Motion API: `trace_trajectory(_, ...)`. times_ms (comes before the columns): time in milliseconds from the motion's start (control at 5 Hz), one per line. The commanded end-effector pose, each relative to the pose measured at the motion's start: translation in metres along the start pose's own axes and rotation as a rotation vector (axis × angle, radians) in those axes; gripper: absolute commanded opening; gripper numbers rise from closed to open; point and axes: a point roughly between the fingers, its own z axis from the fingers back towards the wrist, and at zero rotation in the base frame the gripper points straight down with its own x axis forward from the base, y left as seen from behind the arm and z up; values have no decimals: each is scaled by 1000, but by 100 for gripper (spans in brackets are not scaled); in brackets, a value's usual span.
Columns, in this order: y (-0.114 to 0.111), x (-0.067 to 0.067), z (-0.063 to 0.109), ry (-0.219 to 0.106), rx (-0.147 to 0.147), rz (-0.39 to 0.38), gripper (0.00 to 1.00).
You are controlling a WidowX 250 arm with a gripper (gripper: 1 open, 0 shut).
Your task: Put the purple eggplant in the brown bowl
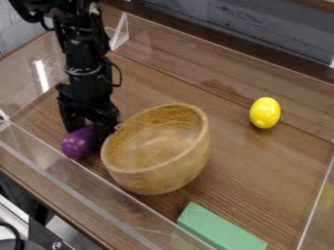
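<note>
The purple eggplant (78,144) lies on the wooden table at the left, close to the clear front wall. My black gripper (86,125) stands right over it, fingers open and straddling its upper end. The brown bowl (156,146) sits just right of the eggplant and is tilted, its right rim raised and its left rim against my right finger (108,121). Nothing lies inside the bowl.
A yellow lemon (265,112) rests at the right. A green rectangular block (222,230) lies at the front edge below the bowl. Clear acrylic walls (39,166) fence the work area on all sides.
</note>
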Motion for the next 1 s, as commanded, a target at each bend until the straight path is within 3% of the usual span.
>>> trace_trajectory(0, 3, 8, 7, -37, 9, 6, 100)
trace_trajectory(400, 3, 11, 7, -42, -4, 11, 100)
trace_trajectory(600, 1, 11, 7, -40, -8, 17, 0)
trace_trajectory(800, -2, 10, 10, -37, -17, 27, 0)
